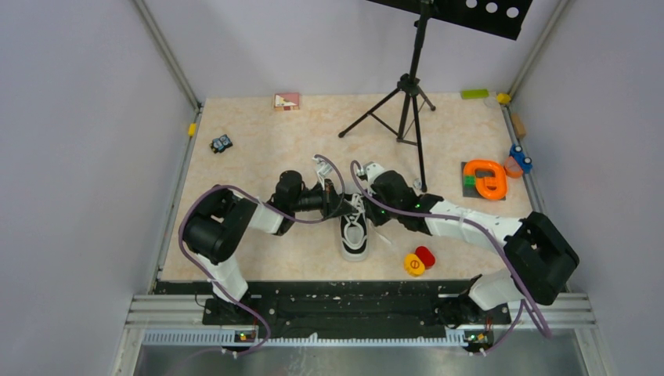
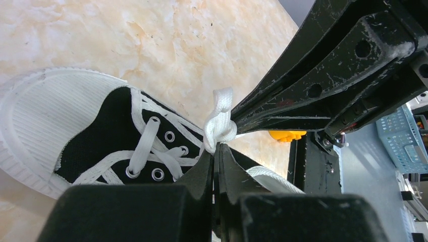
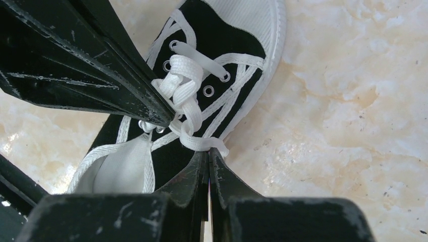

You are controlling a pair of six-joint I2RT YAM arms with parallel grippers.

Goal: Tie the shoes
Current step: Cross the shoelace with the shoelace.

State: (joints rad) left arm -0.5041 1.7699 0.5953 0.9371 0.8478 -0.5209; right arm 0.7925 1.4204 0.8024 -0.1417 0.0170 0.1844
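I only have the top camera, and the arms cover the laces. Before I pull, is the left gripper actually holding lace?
Observer: Yes. The left wrist view shows the left gripper shut on a fold of lace.
Operator: And the right?
Observer: The right gripper is also shut on lace, at the sneaker's side.
Operator: Is there a knot?
Observer: The lace is bunched over the eyelets between both tips. I cannot tell whether it is a finished knot.

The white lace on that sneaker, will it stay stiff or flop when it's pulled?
Likely floppy: the lace bunches and folds where the left gripper and right gripper pinch it. Its flat weave probably resists slipping.
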